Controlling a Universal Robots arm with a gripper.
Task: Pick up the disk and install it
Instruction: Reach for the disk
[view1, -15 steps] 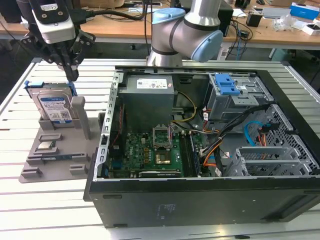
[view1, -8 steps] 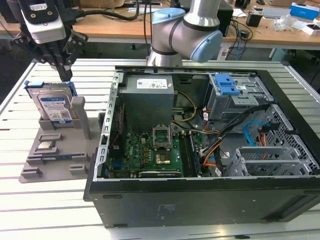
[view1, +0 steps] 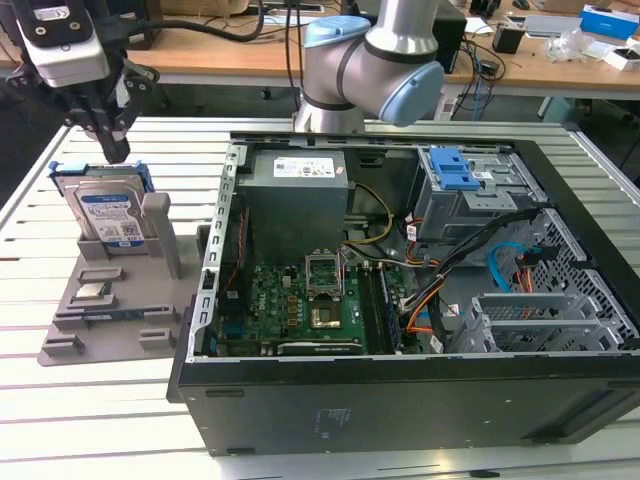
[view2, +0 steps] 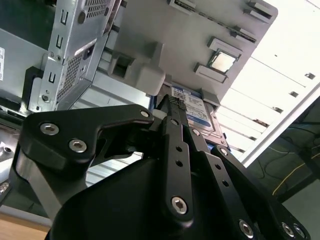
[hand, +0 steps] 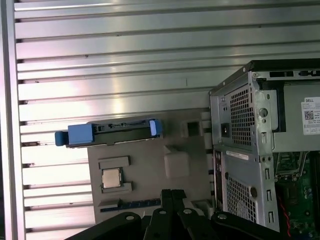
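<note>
Tool (view1: 113, 148): hangs pointing down just above the disk's top edge, at the exterior view's far left. It is pressed together.
Disk (view1: 105, 215): stands upright on its edge in a slot of the grey holder, with its blue frame uppermost. This probably lets the tool come at it from above.
Holder (view1: 110, 310): lies flat on the bench (view1: 100, 420), just left of the computer case. A small square chip (view1: 92, 291) sits in a nearer pocket.
Computer case (view1: 400, 400): lies on its side with the cover off, so the inside is open from above. The grey cage (view1: 470, 190) with the blue latch is at its far right.
Progress: by my reading this is the pickup stage, and the disk is not yet lifted or installed.
</note>
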